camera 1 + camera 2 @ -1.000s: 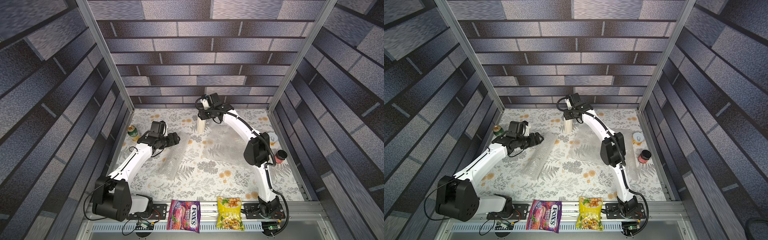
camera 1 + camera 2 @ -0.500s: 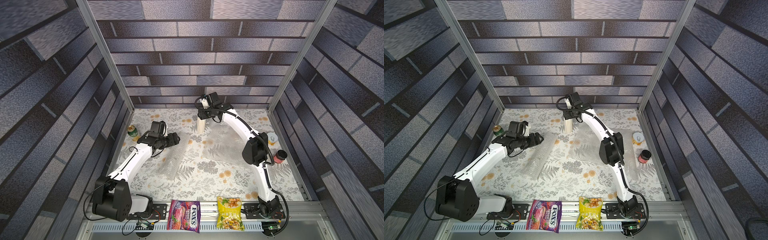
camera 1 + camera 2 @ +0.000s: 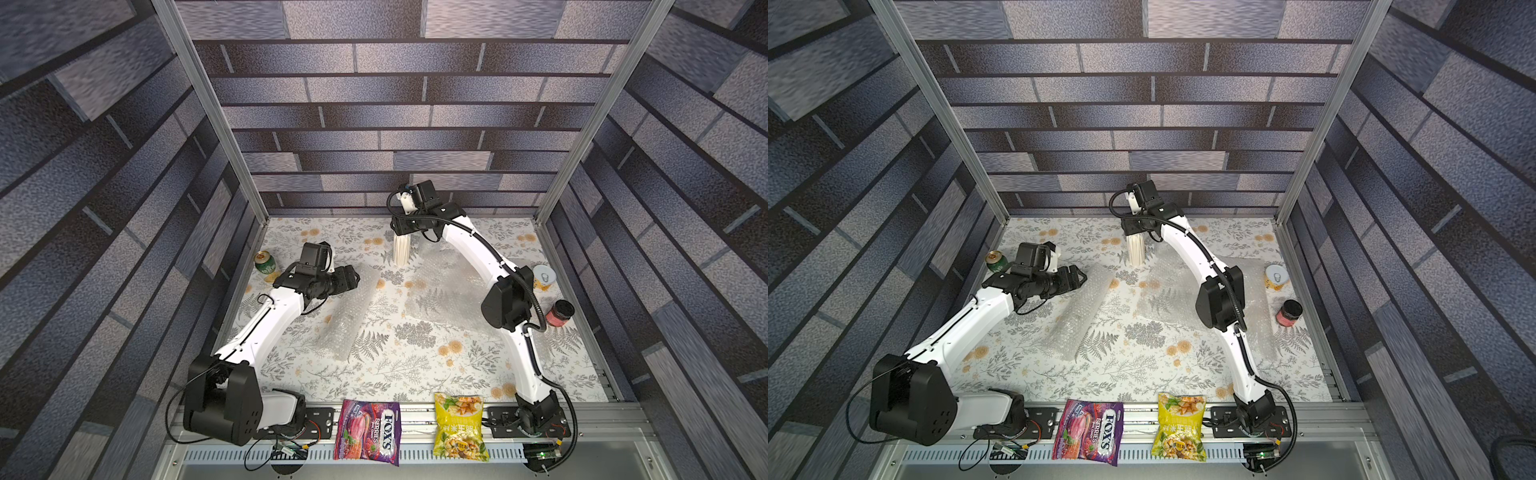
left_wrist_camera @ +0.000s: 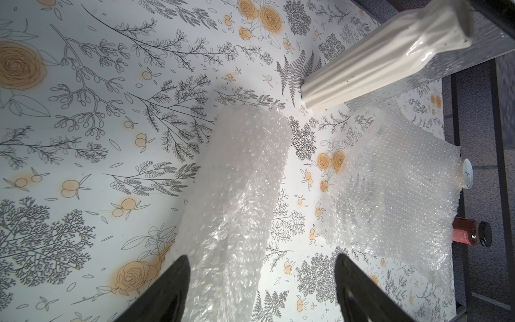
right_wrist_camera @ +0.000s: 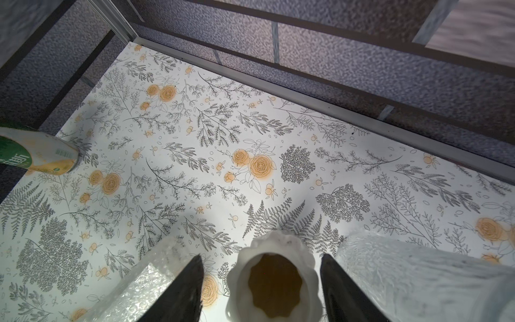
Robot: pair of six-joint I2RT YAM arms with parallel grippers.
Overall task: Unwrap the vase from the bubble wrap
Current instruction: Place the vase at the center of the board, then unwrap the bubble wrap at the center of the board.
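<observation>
The white ribbed vase (image 3: pixel 401 251) (image 3: pixel 1136 251) stands upright and bare at the back centre of the table. My right gripper (image 3: pixel 402 235) (image 5: pixel 261 258) hangs over its mouth (image 5: pixel 274 278), open, with a gap between each finger and the rim. A roll of bubble wrap (image 3: pixel 345 320) (image 3: pixel 1077 313) (image 4: pixel 237 195) lies left of centre. My left gripper (image 3: pixel 353 276) (image 4: pixel 262 258) is open at its far end, and the roll runs between the fingers, close to one of them. A flat sheet of bubble wrap (image 3: pixel 449 291) (image 4: pixel 395 195) lies under the right arm.
A green can (image 3: pixel 264 262) stands at the left wall. A yellow tin (image 3: pixel 543 277) and a red jar (image 3: pixel 559 312) stand at the right wall. A purple candy bag (image 3: pixel 368 430) and a yellow snack bag (image 3: pixel 459 426) lie on the front rail. Walls close in three sides.
The right gripper's fingers have spread apart round the vase's top. Both arms have stayed almost still.
</observation>
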